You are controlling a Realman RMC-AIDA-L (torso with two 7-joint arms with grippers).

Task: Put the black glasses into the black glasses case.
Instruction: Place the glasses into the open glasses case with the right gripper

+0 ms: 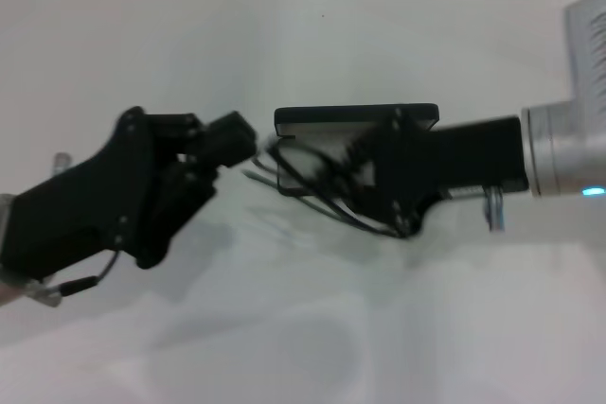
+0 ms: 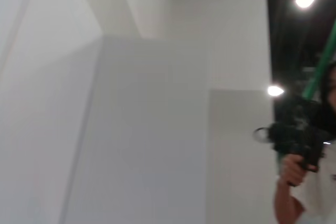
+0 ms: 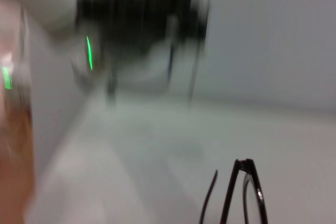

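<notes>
The black glasses case (image 1: 355, 117) lies on the white table at mid-back, with a strip of pale lining showing under its black lid. My right gripper (image 1: 352, 169) reaches in from the right, just in front of the case, and is shut on the black glasses (image 1: 301, 175). Their thin temple arms trail down and to the right under the gripper. The glasses also show in the right wrist view (image 3: 245, 192), sharp. My left gripper (image 1: 237, 139) is close to the left of the glasses' front, level with the case's left end.
The white table (image 1: 284, 328) stretches wide in front and behind, with a tiled wall edge at the back. The left wrist view shows white walls and a person holding a black device (image 2: 302, 145).
</notes>
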